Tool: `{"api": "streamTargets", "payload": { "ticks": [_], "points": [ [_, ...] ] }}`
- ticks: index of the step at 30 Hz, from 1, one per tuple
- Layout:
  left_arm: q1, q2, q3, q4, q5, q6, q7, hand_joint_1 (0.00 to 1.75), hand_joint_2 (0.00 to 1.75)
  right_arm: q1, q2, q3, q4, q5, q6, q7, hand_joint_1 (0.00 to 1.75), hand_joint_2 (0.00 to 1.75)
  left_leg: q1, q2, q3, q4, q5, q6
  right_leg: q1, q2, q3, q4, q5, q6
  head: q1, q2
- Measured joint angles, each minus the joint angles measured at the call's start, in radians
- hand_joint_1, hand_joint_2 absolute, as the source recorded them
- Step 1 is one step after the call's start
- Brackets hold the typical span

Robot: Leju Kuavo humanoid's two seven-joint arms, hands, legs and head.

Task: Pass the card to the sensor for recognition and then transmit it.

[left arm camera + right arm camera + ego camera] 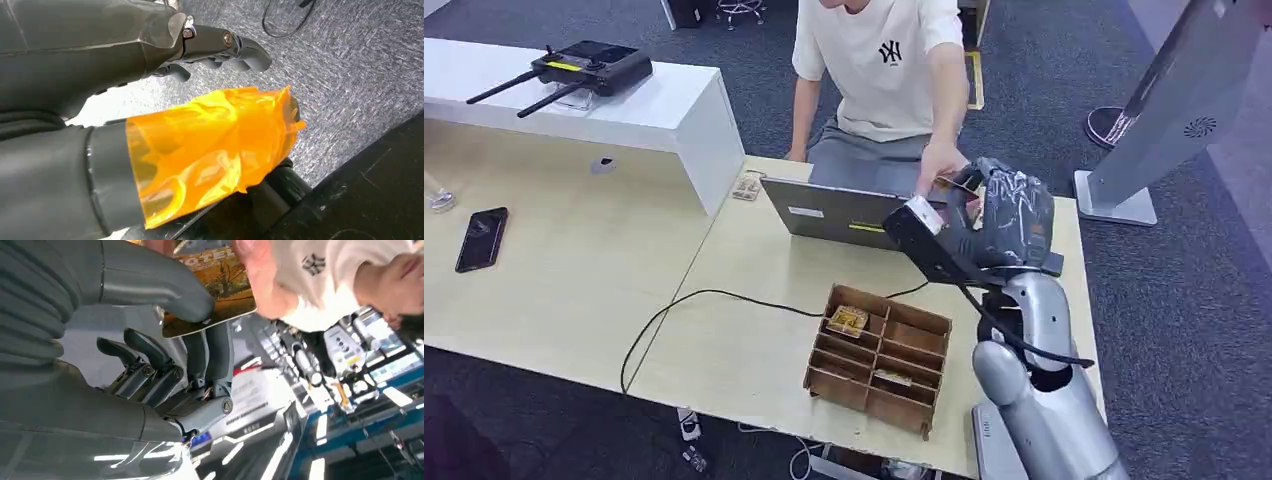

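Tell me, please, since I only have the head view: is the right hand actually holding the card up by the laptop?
Observer: Yes. In the right wrist view, the card is pinched between the thumb and fingers of the right hand.
Operator: Is the person touching it too?
Observer: Yes, the person's hand grips the card's opposite edge.
Operator: And where is the left hand?
Observer: The left hand hangs above grey carpet, holding nothing. Orange film wraps its thumb.
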Motion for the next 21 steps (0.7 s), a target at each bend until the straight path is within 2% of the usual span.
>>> {"api": "streamTargets", "payload": {
  "ticks": [1, 2, 3, 4, 5, 13, 17, 21],
  "points": [
    [-0.001, 0.0, -0.001, 0.0, 0.0, 0.0, 0.0, 0.0, 0.0, -0.004, 0.0, 0.0, 0.01, 0.017, -0.003, 0.0, 1.75, 1.75, 0.0, 0.0, 0.0, 0.0, 0.0, 0.0, 0.0, 0.0, 0.0, 0.0, 0.0, 0.0, 0.0, 0.0],
    [-0.002, 0.0, -0.002, 0.0, 0.0, -0.002, 0.001, 0.0, 0.0, -0.005, 0.001, 0.0, 0.021, 0.036, -0.003, 0.0, 1.2, 1.75, 0.0, 0.0, 0.0, 0.0, 0.0, 0.0, 0.0, 0.0, 0.0, 0.0, 0.0, 0.0, 0.0, 0.0],
    [-0.003, 0.0, -0.004, 0.0, 0.0, -0.003, 0.002, 0.0, 0.0, -0.005, 0.002, 0.0, 0.029, 0.05, -0.004, 0.0, 1.2, 1.75, 0.0, 0.0, 0.0, 0.0, 0.0, 0.0, 0.0, 0.0, 0.0, 0.0, 0.0, 0.0, 0.0, 0.0],
    [-0.004, 0.0, -0.006, 0.0, 0.0, -0.003, 0.002, 0.0, 0.0, -0.004, 0.002, 0.0, 0.036, 0.062, -0.004, 0.004, 0.12, 1.75, 0.0, 0.0, 0.0, 0.0, 0.0, 0.0, 0.0, 0.0, 0.0, 0.0, 0.0, 0.0, 0.0, 0.0],
    [-0.004, 0.0, -0.008, 0.0, 0.0, -0.003, 0.002, 0.0, 0.0, -0.004, 0.002, 0.0, 0.042, 0.073, -0.003, 0.007, 0.0, 1.75, 0.0, 0.0, 0.0, 0.0, 0.0, 0.0, 0.0, 0.0, 0.0, 0.0, 0.0, 0.0, 0.0, 0.0],
    [-0.005, 0.0, -0.015, 0.0, 0.007, 0.001, 0.002, 0.0, 0.0, 0.031, 0.007, 0.0, 0.062, 0.106, 0.0, -0.013, 0.0, 1.75, 0.0, 0.0, 0.0, 0.0, 0.0, 0.0, 0.0, 0.0, 0.0, 0.0, 0.0, 0.0, 0.0, 0.0],
    [-0.003, 0.0, -0.015, 0.0, 0.022, 0.014, 0.002, 0.0, 0.0, 0.077, 0.018, 0.0, 0.03, 0.037, -0.024, -0.057, 0.0, 1.75, 0.0, 0.0, 0.0, 0.0, 0.0, 0.0, 0.0, 0.0, 0.0, 0.0, 0.0, 0.0, 0.0, 0.0],
    [0.005, 0.0, -0.012, 0.0, 0.043, 0.036, -0.003, 0.0, 0.0, 0.15, 0.033, 0.0, -0.052, -0.093, -0.061, -0.121, 0.0, 1.75, 0.0, 0.0, 0.0, 0.0, -0.001, 0.0, 0.0, 0.0, 0.0, 0.0, -0.001, 0.0, 0.0, 0.0]
  ]
}}
